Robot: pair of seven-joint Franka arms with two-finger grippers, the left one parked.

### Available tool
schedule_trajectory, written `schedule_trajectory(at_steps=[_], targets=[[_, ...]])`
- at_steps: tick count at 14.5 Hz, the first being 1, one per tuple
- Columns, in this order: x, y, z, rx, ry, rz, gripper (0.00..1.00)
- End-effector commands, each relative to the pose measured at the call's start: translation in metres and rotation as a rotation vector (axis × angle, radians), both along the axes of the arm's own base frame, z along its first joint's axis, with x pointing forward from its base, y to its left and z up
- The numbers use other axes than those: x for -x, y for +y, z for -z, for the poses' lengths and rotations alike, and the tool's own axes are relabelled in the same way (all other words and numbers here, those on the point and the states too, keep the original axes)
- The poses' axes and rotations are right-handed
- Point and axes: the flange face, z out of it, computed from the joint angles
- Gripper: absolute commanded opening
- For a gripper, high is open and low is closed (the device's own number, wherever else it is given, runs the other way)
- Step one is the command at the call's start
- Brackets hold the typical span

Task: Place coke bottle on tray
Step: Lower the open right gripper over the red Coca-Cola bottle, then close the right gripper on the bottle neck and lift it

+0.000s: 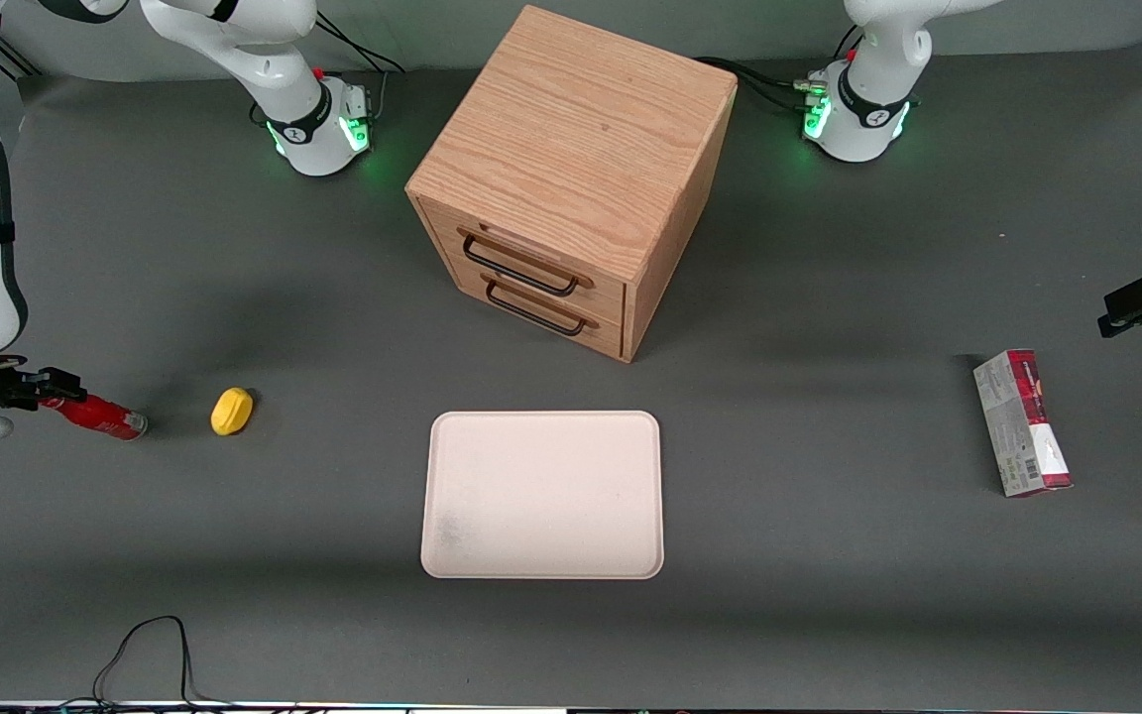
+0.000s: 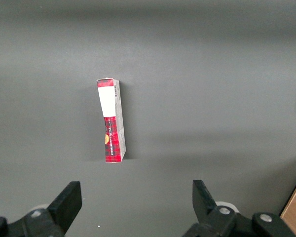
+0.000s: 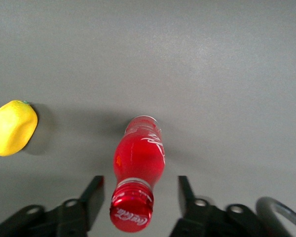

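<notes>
The coke bottle (image 1: pixel 100 416) is small, slim and bright red. It stands upright on the dark mat at the working arm's end of the table. In the right wrist view the coke bottle (image 3: pixel 137 165) points its red cap toward the camera, between the two fingers. My gripper (image 1: pixel 21 389) is open, well above the mat, with a finger on each side of the cap and neck and a gap on both sides (image 3: pixel 140 190). The cream tray (image 1: pixel 542 494) lies flat in the middle of the table, nearer the front camera than the wooden drawer box, with nothing on it.
A yellow lemon-shaped object (image 1: pixel 232 411) lies beside the bottle, toward the tray; it also shows in the right wrist view (image 3: pixel 12 128). A wooden drawer box (image 1: pixel 571 178) stands at mid-table. A red-and-grey carton (image 1: pixel 1022 422) lies toward the parked arm's end, also seen from the left wrist (image 2: pixel 111 121).
</notes>
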Motion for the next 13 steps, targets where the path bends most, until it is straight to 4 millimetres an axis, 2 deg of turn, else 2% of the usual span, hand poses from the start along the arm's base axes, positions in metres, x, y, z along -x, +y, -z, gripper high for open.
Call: schedule_trajectory(at_steps=[1,4,5,7,9,13], targets=[[-0.001,0.004,-0.006,-0.017,-0.029,-0.025,0.31],[-0.003,0.007,-0.008,-0.017,-0.032,-0.03,0.05],[-0.004,0.007,-0.009,-0.018,-0.032,-0.028,0.0],[-0.01,0.01,-0.024,-0.023,-0.037,-0.031,0.0],[-0.021,0.014,-0.07,-0.051,-0.02,-0.052,0.0],[-0.028,0.02,-0.178,-0.062,-0.011,-0.087,0.0]])
